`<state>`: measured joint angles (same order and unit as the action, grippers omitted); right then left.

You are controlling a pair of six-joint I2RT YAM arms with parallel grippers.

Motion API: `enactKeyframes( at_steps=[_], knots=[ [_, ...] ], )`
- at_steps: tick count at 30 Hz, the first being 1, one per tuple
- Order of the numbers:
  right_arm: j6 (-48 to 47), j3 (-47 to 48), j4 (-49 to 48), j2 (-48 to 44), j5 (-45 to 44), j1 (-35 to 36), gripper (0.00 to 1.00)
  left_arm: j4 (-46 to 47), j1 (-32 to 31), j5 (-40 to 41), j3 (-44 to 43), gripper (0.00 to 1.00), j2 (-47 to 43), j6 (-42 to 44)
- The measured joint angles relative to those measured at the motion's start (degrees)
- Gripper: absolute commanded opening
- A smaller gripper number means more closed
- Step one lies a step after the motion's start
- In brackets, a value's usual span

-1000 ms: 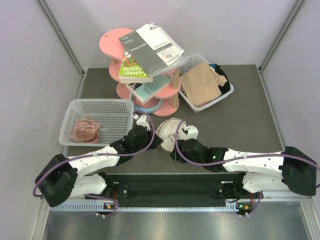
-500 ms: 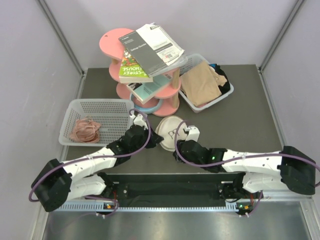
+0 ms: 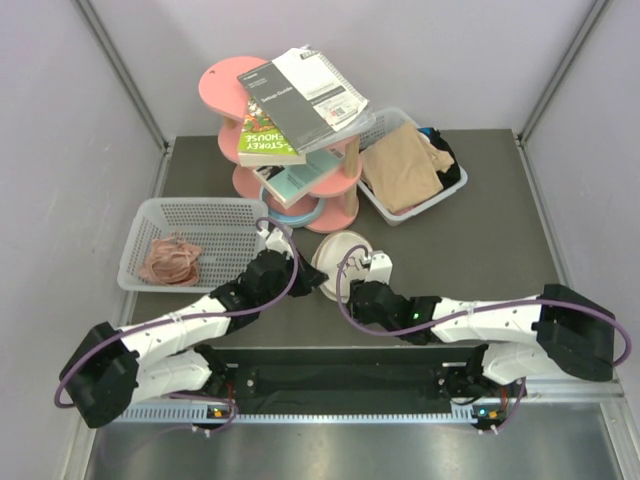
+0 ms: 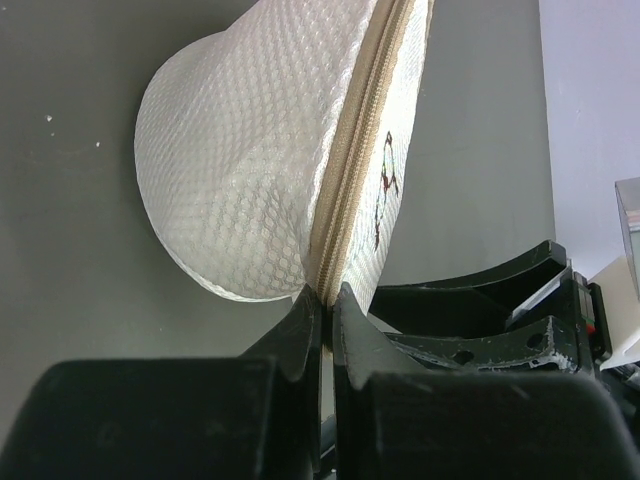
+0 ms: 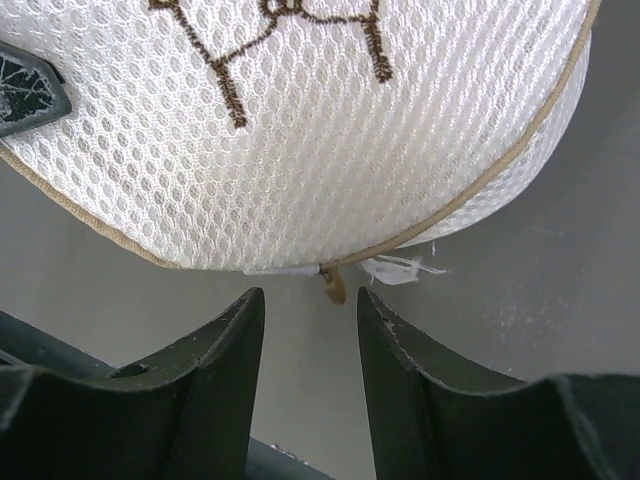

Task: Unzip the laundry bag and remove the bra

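the laundry bag sits on the desk near the middle, just in front of the pink stand. its tan zip is closed along the stretch that shows. the left gripper is pinched tight on the bag's near rim, right at the zip seam. the right gripper hovers with its fingers parted, and the small zip pull hangs just off the gap between the tips, touched by neither. a white mesh basket stands off to the left, apart from the bag.
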<state>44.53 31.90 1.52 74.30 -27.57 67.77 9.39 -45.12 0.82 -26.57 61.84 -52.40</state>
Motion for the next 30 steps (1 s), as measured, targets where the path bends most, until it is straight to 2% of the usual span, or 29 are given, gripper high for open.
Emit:
enactKeyframes(
  at_steps=[6, 9, 14, 30],
  knots=[
    [-1.6, 0.0, -2.4, 1.7, -0.4, 0.0, 0.36, -0.2, 0.0, 0.0, 0.0, 0.0, -0.4, -0.2],
    [-2.2, 0.0, -2.8, 2.5, -0.8, 0.0, 0.28, -0.3, 0.0, -0.8, 0.0, 0.0, -0.8, -0.4],
    [-3.2, 0.1, -2.8, 3.2, -1.6, 0.0, 0.0, -0.4, 0.0, -1.5, 0.0, 0.0, -1.4, -0.5],
    [-3.5, 0.5, -1.5, 1.6, -2.3, -0.3, 0.0, -2.5, 0.0, -0.7, 0.0, 0.0, -2.8, 0.2]
  ],
)
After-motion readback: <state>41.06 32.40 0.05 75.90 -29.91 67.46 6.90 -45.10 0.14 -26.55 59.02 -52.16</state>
